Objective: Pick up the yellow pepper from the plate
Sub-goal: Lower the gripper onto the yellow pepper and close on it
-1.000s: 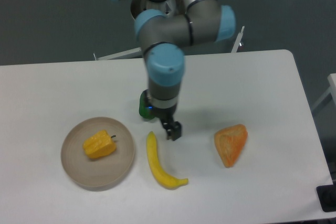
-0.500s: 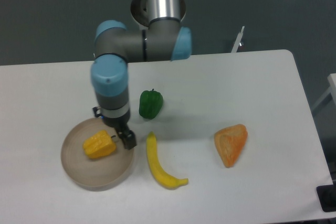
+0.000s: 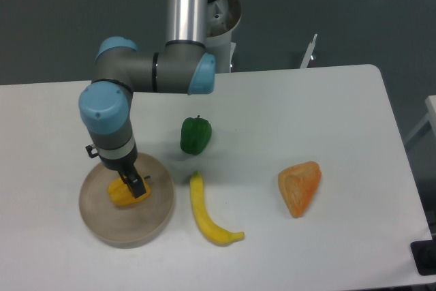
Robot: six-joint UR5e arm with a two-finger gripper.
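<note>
Tool [image 3: 135, 187] directly over yellow pepper [image 3: 121, 194], fingers overlapping it; opening cannot be judged. Pepper lies on plate [image 3: 126, 226], left of banana [image 3: 206, 215] on counter [image 3: 327, 114].

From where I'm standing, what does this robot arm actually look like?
The arm is built from silver-grey metal tubes joined by chunky grey elbows with light blue round caps. Its upright section is shiny and cylindrical. At the tip sits a small black gripper with narrow dark jaws. No loose cables or markings are visible.
</note>
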